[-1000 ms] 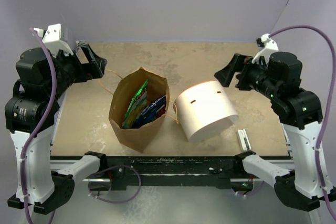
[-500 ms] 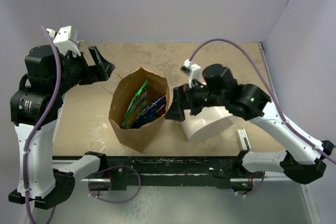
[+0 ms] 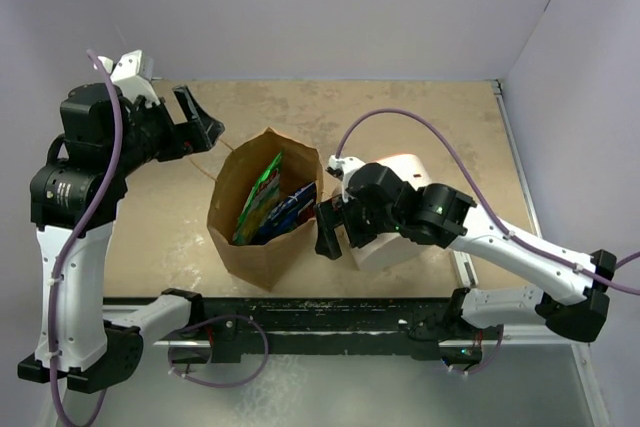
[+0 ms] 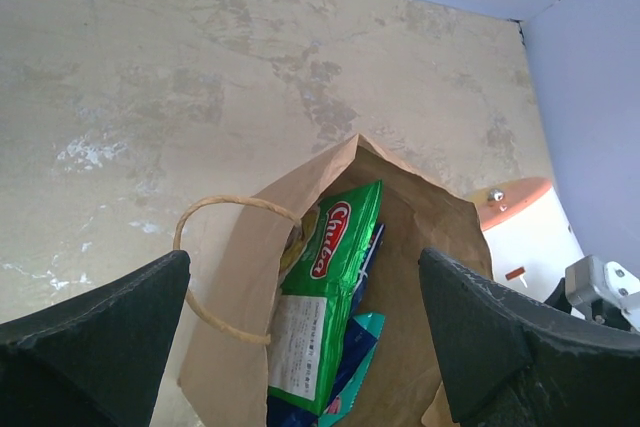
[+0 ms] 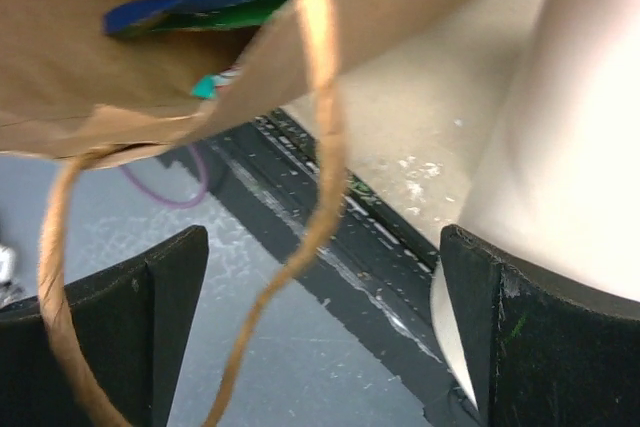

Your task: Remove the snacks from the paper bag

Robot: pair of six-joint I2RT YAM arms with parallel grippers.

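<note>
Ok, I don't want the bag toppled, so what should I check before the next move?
1. Left hand open: ok.
2. Right hand open: ok.
3. Paper bag upright, mouth open: ok.
4. Snacks reachable, green packet at top: ok.
5. Bag handle clear of right hand: not ok, it hangs between the fingers.
6. White cylinder clear of right hand: cannot tell.

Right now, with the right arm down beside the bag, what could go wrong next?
1. The twisted handle of the paper bag hangs between the open right fingers in the wrist view; closing could catch it and tip the bag instead of gripping the snacks.
2. That arm sits squeezed between bag and white cylinder; a sweep might knock either over.
</note>
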